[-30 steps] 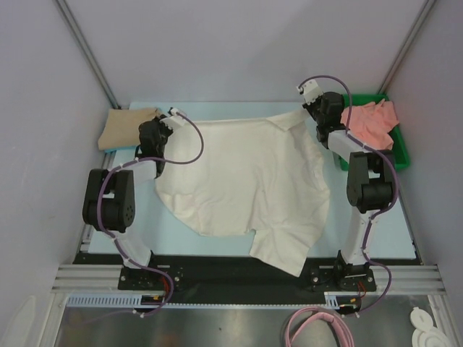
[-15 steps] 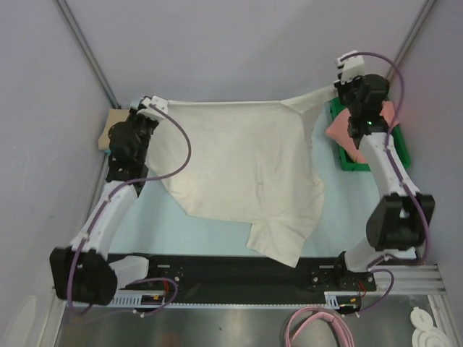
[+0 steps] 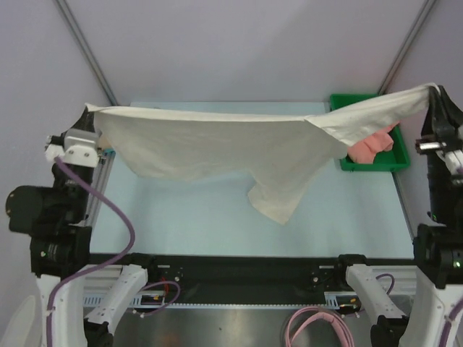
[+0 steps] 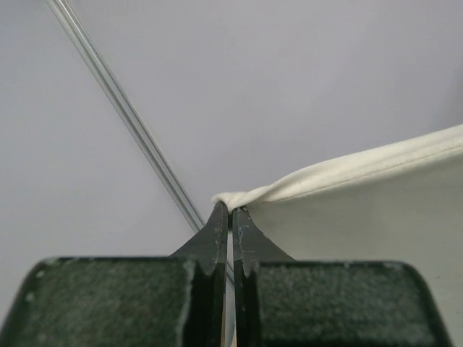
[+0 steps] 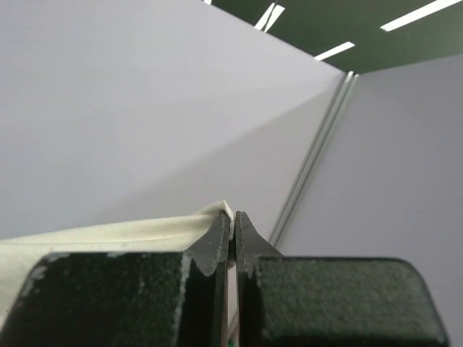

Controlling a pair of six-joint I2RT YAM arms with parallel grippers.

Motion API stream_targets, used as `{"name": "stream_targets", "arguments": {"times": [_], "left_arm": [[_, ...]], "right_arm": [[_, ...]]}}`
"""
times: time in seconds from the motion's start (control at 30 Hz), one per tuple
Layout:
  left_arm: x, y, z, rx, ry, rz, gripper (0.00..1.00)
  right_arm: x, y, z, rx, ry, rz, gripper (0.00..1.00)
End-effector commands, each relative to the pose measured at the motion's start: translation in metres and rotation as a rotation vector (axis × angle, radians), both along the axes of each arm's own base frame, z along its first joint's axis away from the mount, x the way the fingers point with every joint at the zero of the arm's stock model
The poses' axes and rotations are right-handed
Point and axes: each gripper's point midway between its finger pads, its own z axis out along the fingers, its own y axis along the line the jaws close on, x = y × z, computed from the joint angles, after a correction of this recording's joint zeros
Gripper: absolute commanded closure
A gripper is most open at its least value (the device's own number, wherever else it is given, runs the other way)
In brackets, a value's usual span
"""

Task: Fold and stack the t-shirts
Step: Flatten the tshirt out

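- Top view: the cream shirt (image 3: 217, 144) hangs in the air over the table (image 3: 217, 224), stretched wide btwn the two arms. It looks clear of the surface.
- The left gripper (image 3: 88, 108) pinches one top corner by the left wall. The right gripper (image 3: 436, 90) pinches the other end at far right, a bit higher. The top edge runs nearly taut w/ a slight sag mid-span.
- Shirt look: soft and lightly creased. A sleeve-like flap droops from the lower edge right of centre and is the lowest bit of cloth. Which end is hem and which is shoulder is hard to say from this angle.
- The pink shirt (image 3: 372, 144) sits bunched in the green tray (image 3: 376, 165) at far right, partly behind the raised cloth.
- Left wrist view: the left gripper (image 4: 231, 210) is clenched tight on a rolled corner of the cream shirt (image 4: 376, 217). The cloth runs off to the right, its edge thick and doubled over.
- Right wrist view: the right gripper (image 5: 232, 215) is likewise clamped on a corner of the cream shirt (image 5: 87, 238), which trails off to the left.
- Step, my read: the lift-and-spread ahead of folding this shirt. It isn't laid flat yet, no fold shows, and stacking hasn't begun.
- Next move prob calls for lowering both arms together at the same pace, w/ tension held so the cloth lands flat. The hanging flap should touch down w/o tucking under.
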Motion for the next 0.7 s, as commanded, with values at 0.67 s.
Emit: {"name": "stream_targets", "arguments": {"times": [0.67], "left_arm": [[0.075, 0.0, -0.102, 0.082, 0.295, 0.067, 1.0]], "right_arm": [[0.113, -0.015, -0.063, -0.068, 0.19, -0.092, 1.0]]}}
